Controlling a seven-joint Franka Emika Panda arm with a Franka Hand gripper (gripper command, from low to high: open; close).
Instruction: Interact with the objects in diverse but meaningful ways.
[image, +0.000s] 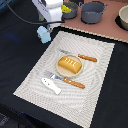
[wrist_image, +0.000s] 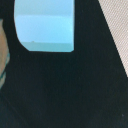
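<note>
Pale blue rounded-top block (image: 44, 34) sits below your open pincer (image: 45, 31), apparently resting on the dark surface (image: 20, 55). It looks light, rigid and smooth; hold its flat sides.

Free room and obstacles relative to the placemat (image: 95, 65). Its centre is occupied by the bread loaf (image: 69, 64) on a plate, flanked by a knife (image: 81, 57), a fork (image: 65, 80) and the white fish piece (image: 51, 85); its outer margins lie bare. Beyond its far edge stand a grey pot (image: 93, 12) and a bowl (image: 123, 19), while the pale blue block (image: 44, 34) occupies the dark surface just off its far corner at the exterior view's left.
</note>
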